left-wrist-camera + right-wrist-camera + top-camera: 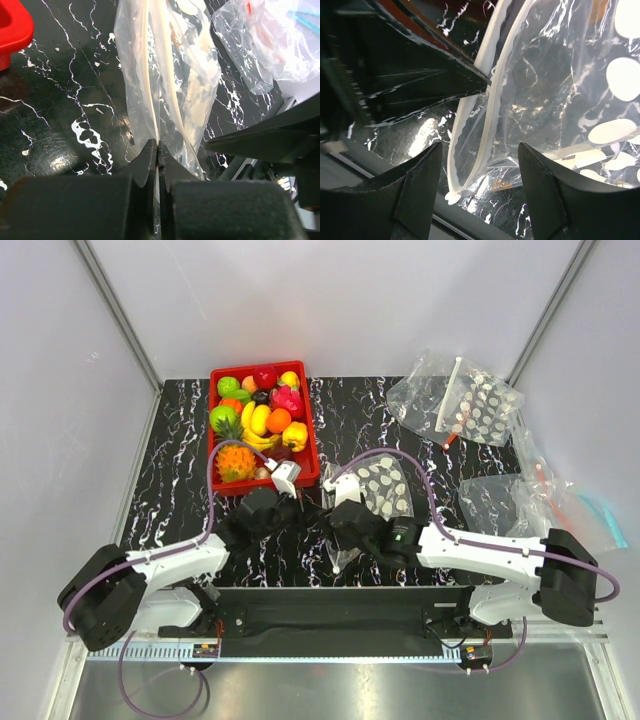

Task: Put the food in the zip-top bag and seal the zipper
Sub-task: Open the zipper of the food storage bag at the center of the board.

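Zipper (151,100) sits clamped between left fingers (142,162); right fingers (417,190) gape around its end.

Table (180,490): black marble pattern with white veins.
Red tray (313,440): rectangular, far left of centre on the table.
Far bag (470,405): crumpled clear plastic with white dots, far right corner, a white strip across it.
Plain bags (520,502): clear, crinkled, at the right edge, with red and blue strips.
Walls (330,300): plain white panels.

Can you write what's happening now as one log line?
left gripper: shut on bag edge | right gripper: open at zipper | zipper: unsealed | food: in red tray
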